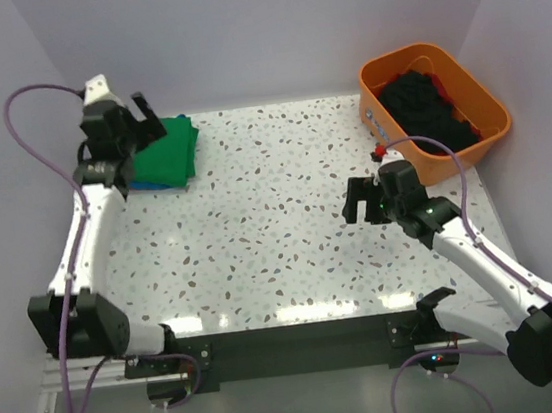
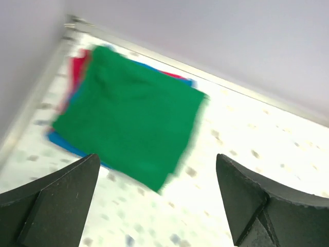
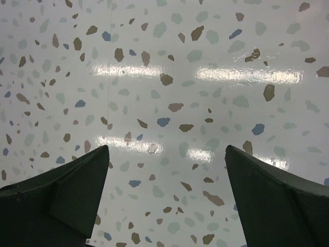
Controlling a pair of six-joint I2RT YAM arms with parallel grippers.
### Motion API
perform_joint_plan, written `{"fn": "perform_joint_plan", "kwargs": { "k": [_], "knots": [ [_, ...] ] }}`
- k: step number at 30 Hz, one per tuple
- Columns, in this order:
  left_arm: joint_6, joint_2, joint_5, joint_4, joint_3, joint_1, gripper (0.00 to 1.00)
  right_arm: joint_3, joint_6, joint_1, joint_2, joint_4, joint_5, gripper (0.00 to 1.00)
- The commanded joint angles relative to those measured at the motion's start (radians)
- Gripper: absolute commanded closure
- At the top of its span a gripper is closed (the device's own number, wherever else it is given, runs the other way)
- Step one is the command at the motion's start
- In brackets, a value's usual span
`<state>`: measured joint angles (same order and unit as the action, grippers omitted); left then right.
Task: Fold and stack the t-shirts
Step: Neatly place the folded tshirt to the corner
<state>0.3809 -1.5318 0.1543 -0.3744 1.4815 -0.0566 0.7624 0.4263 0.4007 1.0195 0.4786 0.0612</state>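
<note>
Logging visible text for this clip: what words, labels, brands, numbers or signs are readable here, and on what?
None can be read.
The green t-shirt shows no label or print, the orange tub has a small mark too small to read, and the speckled table bears only its pattern.
The left wrist view is blurred, so any small print there could not be made out.

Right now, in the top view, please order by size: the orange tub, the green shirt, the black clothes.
1. The orange tub.
2. The black clothes and the green shirt look about equal; the left arm covers part of the shirt, so I cannot rank them.
</note>
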Motion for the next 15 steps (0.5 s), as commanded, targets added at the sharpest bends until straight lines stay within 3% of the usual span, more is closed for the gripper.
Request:
{"fn": "perform_joint_plan", "kwargs": {
  "k": [1,6,8,10,15],
  "knots": [
    [0.091,0.180,0.015,0.041,-0.264,0.165,0.00,0.009,0.034,0.000,-0.056,0.025,-0.001,0.01],
    [0.211,0.418,-0.016,0.170,-0.638,0.378,0.00,-0.020,0.061,0.000,-0.128,0.000,0.005,0.01],
    [0.217,0.455,-0.033,0.142,-0.676,0.435,0.00,-0.037,0.063,-0.002,-0.147,-0.018,0.009,0.01],
    [0.263,0.475,0.045,0.102,-0.708,0.514,0.00,-0.064,0.077,0.000,-0.177,-0.029,0.020,0.01],
    [0.308,0.547,0.174,-0.004,-0.768,0.554,0.00,-0.113,0.111,0.000,-0.200,-0.032,0.043,0.01]
  ]
}}
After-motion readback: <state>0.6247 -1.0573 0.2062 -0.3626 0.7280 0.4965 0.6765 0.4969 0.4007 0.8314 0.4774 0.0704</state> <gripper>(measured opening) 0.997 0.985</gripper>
